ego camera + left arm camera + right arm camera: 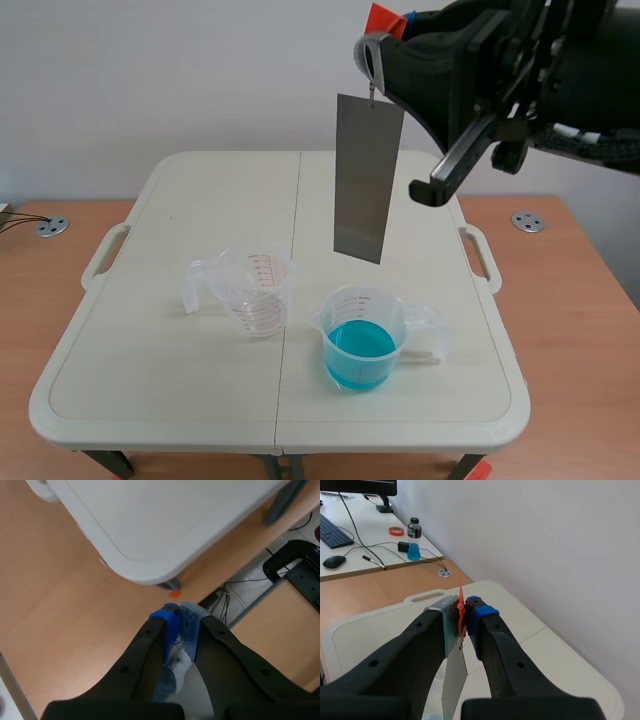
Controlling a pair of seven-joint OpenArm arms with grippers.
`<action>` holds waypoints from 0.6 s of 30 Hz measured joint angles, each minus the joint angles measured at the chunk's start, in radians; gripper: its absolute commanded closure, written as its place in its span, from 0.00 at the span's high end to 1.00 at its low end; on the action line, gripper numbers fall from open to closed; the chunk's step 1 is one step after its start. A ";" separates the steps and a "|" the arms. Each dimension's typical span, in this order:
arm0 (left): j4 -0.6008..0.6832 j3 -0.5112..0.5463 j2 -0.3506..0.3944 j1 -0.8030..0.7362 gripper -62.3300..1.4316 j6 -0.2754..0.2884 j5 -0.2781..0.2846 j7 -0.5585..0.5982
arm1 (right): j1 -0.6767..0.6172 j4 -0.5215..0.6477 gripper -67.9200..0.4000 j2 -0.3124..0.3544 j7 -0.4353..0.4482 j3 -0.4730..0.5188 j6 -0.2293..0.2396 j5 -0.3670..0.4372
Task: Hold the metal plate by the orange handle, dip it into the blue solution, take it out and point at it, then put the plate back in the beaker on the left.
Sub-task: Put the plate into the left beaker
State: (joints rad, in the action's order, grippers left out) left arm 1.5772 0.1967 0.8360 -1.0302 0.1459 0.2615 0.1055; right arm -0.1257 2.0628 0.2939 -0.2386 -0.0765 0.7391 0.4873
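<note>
The grey metal plate hangs upright in the air above the table, its lower edge higher than the beaker of blue solution and a little behind it. My right gripper is raised at the upper right, shut on the plate's orange handle. In the right wrist view the orange handle is pinched between my right gripper's pads, and the plate dangles under them. An empty clear beaker stands to the left. My left gripper is shut on nothing, off the table beside its corner.
The white folding table rests on a wooden surface with two metal discs. A white wall is behind. A side desk carries a keyboard, a mouse, a bottle and an orange tape roll.
</note>
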 measured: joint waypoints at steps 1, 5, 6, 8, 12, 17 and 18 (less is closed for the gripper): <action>0.000 0.000 0.000 -0.016 0.05 0.000 0.000 0.000 | 0.009 0.000 0.03 0.000 0.001 -0.006 0.000 0.000; 0.000 0.000 0.000 -0.075 0.05 0.000 0.000 0.000 | 0.047 0.000 0.03 0.000 -0.011 -0.034 0.001 0.000; 0.000 0.000 0.000 -0.088 0.05 0.000 0.000 0.000 | 0.058 0.000 0.03 0.000 -0.016 -0.043 0.000 0.000; -0.001 0.000 0.000 -0.109 0.05 0.000 0.000 0.000 | 0.082 -0.002 0.03 0.000 -0.027 -0.066 -0.011 0.000; -0.031 -0.002 -0.002 -0.114 0.05 0.000 0.000 0.000 | 0.134 -0.023 0.03 0.000 -0.032 -0.108 -0.032 0.000; -0.051 -0.002 -0.002 -0.114 0.05 0.000 0.000 0.000 | 0.212 -0.083 0.03 -0.001 -0.032 -0.150 -0.059 0.000; -0.051 -0.002 -0.002 -0.113 0.05 0.000 0.000 0.000 | 0.227 -0.099 0.03 -0.003 -0.033 -0.156 -0.064 0.000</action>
State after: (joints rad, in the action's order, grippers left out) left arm 1.5265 0.1951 0.8341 -1.1431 0.1455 0.2615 0.1055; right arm 0.1013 1.9636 0.2909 -0.2714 -0.2325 0.6754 0.4873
